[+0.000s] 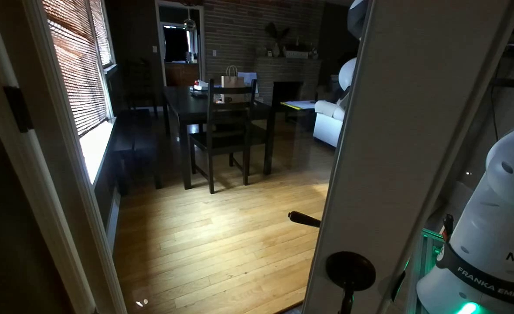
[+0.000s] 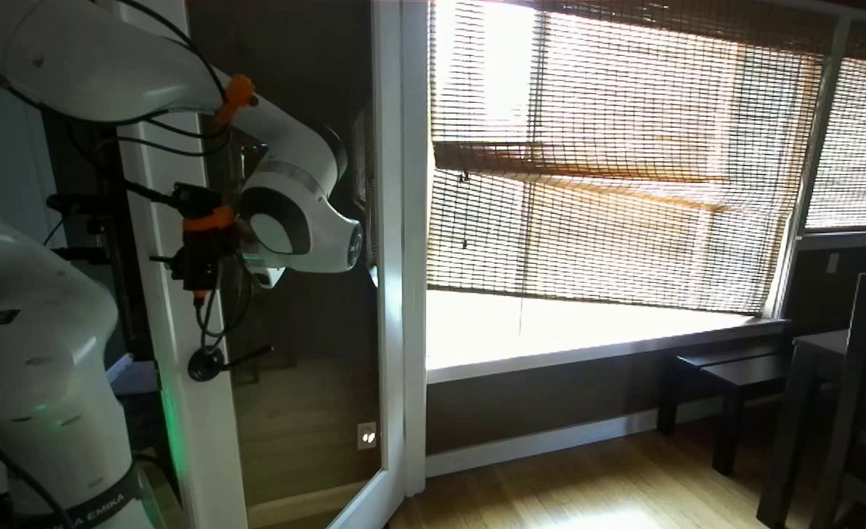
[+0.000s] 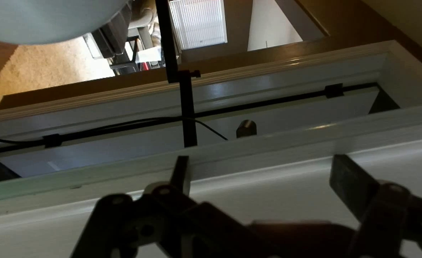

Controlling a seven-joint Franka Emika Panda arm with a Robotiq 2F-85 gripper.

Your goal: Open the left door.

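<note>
Our gripper (image 3: 262, 168) stands wide in the wrist view, its two fingers (image 3: 180, 175) well apart with a broad gap between. Low in that gap shows a blurred, dark reddish shape (image 3: 300, 234); we cannot tell what it is, nor whether it belongs to the tool. Both fingers overlap a white moulded surface (image 3: 268, 200) there, and whether they touch it is more than we can judge.

We find the left door (image 2: 315, 323) in both exterior views, white-framed, with a full-length glass pane. On its edge rail sits the round black knob (image 2: 207, 364), a black lever running from it across part of the glass. Just above the knob in an exterior view, the dark wrist assembly (image 2: 201, 253) with its orange band appears in front of the rail; contact is hidden from us, and we cannot tell how far open the door stands.

On a dark table (image 1: 185, 104) in the room we see a brown paper bag (image 1: 232, 81), upright, with twin handles; what it holds is hidden. Red and white things (image 1: 201, 83), too small to name, lie near it, and a dark chair (image 1: 210, 131) stands just in front of the table.

We read FRANKA EMIKA on the dark band (image 1: 490, 279) round the lower part of the robot arm (image 1: 479, 231), and the letters ML on the white casing above.
</note>
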